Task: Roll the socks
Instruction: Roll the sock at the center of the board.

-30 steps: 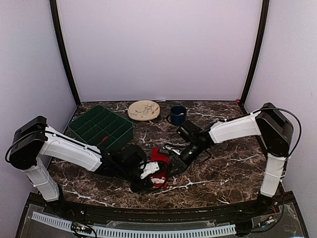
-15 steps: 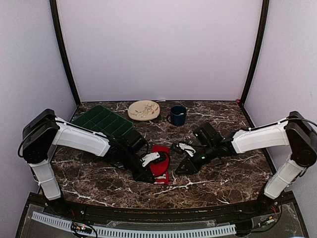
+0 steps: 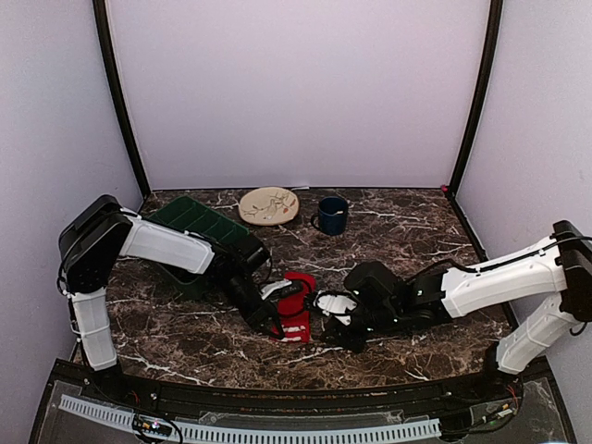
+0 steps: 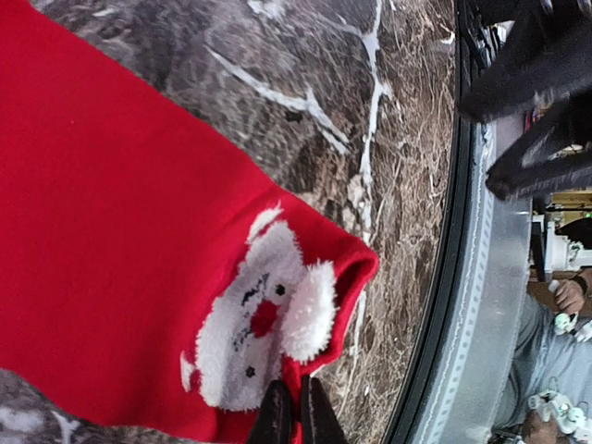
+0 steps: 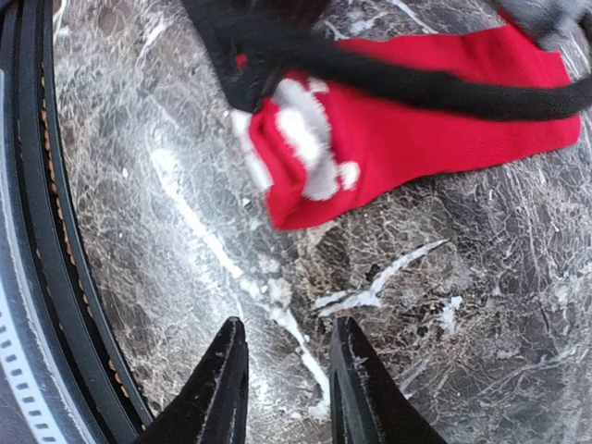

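The red socks [image 3: 296,301] lie flat on the marble table near the front middle. In the left wrist view the socks [image 4: 120,213] show a fuzzy white patterned patch [image 4: 259,324] by the open cuff. My left gripper [image 4: 296,414] is shut on the cuff edge beside that patch; in the top view it [image 3: 275,324] is at the socks' near left corner. My right gripper [image 5: 287,370] is open and empty over bare marble, just short of the socks' cuff end [image 5: 305,148]. In the top view it [image 3: 328,319] sits just right of the socks.
A green compartment tray [image 3: 199,233] stands at the back left, partly behind my left arm. A beige plate [image 3: 269,204] and a dark blue mug [image 3: 332,215] stand at the back. The table's black front rim [image 5: 55,277] runs close to my right gripper.
The socks have stayed in about the same place, lying flat. My right gripper has turned and still sits low just right of them. My left gripper stays at the cuff.
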Controlling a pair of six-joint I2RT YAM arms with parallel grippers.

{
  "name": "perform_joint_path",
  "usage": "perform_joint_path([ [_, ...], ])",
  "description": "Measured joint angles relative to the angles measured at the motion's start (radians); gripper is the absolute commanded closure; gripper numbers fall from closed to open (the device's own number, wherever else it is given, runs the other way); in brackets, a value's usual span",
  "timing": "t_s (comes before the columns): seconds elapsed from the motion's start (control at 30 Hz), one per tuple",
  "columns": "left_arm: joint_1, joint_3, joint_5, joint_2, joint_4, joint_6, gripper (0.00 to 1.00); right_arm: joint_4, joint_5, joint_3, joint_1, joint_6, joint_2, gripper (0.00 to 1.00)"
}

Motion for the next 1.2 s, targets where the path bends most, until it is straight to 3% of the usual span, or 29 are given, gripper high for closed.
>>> perform_joint_path([
  [0.43,0.033,0.082,0.113,0.098,-0.141,0.028,1.0,-0.026,0.258,0.13,0.201,-0.151,0.146,0.64],
  [0.87,0.033,0.128,0.179,0.137,-0.192,0.035,1.0,-0.045,0.428,0.218,0.255,-0.296,0.288,0.6],
  [1.2,0.033,0.13,0.196,0.15,-0.211,0.053,1.0,-0.053,0.479,0.225,0.267,-0.371,0.317,0.67],
])
